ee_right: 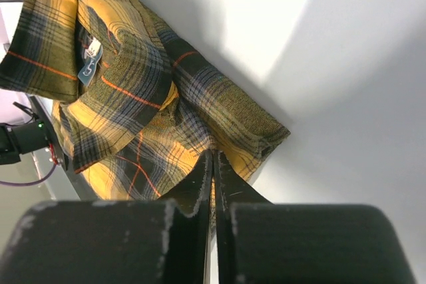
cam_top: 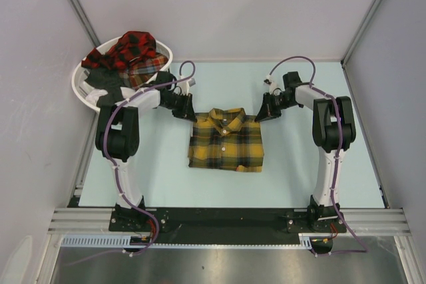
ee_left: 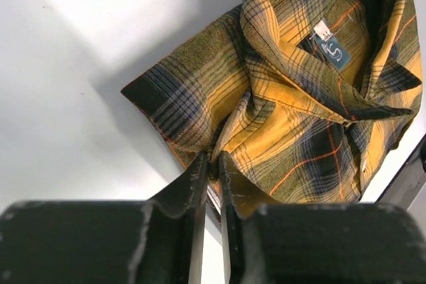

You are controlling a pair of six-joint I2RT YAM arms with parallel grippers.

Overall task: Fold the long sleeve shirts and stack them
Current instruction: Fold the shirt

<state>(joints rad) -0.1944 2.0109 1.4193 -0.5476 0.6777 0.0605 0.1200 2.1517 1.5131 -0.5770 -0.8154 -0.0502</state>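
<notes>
Nearest each wrist camera are black fingers biting cloth. The left fingers [ee_left: 205,164] stand narrow, pinching a shoulder fold of the mustard-yellow plaid flannel shirt with black checks and thin red lines [ee_left: 299,98]. The right fingers [ee_right: 213,163] are pressed together on its other shoulder. From overhead I see that shirt lying mid-frame on the pale tabletop [cam_top: 319,164], squared into a rectangle, collar toward the top of the frame. More red-and-black plaid shirts [cam_top: 133,48] wait in the round white basket [cam_top: 78,88] at upper left. I judge this to be the grasp for a final fold or a lift. Next I'd raise both corners evenly, keeping the cloth taut between them.
</notes>
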